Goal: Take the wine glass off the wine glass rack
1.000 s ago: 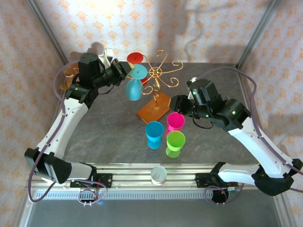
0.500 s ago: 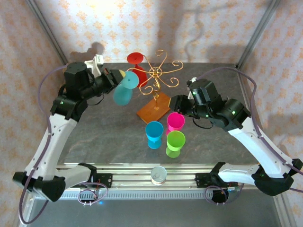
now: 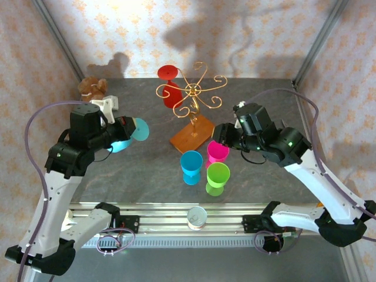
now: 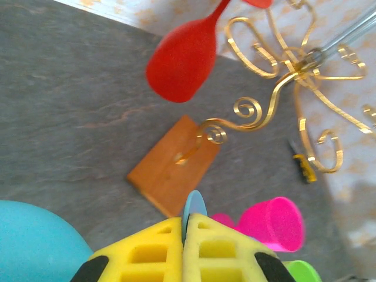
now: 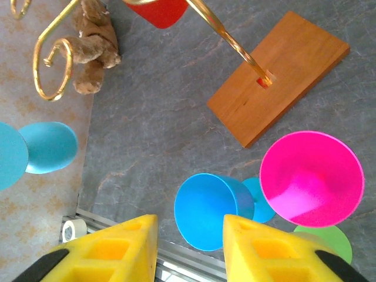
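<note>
So the left tool (image 4: 185, 226) pinches the teal wine glass (image 3: 139, 129) by its foot, off the gold rack (image 3: 194, 93), well left of it over the table (image 3: 147, 170). The right tool (image 5: 189, 222) is spread, empty, above the pink glass (image 5: 310, 179).

Left arm bent at elbow; left gripper (image 3: 128, 131) clamped on wine glass (image 3: 121, 143). Right gripper (image 5: 191, 228) angled down, jaws parted.

Teal wine glass (image 3: 138, 129), gold rack (image 3: 197, 94), red glass (image 3: 170, 94), yellow fingers (image 4: 153, 255)
</note>
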You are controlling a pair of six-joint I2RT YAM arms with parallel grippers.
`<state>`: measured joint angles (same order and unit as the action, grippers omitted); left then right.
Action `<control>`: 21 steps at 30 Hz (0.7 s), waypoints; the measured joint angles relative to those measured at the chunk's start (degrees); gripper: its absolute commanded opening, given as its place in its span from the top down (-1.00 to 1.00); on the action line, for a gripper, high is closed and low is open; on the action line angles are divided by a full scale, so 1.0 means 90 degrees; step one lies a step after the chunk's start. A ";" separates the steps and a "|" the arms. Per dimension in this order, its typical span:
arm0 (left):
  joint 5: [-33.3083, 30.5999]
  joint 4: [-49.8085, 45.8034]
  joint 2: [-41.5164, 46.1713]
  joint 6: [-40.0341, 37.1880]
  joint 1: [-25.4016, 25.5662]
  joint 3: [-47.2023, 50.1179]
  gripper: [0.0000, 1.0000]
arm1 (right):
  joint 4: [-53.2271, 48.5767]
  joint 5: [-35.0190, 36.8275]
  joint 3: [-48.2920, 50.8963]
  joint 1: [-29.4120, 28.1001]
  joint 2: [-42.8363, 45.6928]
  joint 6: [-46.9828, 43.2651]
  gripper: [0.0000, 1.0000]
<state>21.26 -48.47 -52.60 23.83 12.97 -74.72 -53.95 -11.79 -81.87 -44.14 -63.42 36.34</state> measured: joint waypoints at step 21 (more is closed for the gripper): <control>-0.2419 -0.1052 0.0160 -0.3177 0.1086 0.0002 1.00 | 0.0146 0.0039 0.0755 -0.0138 0.0532 0.0005 0.37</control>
<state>-0.51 -57.93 -51.16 -4.75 22.74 -74.70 -52.64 -11.44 -75.07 -45.39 -58.63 36.38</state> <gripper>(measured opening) 0.044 0.314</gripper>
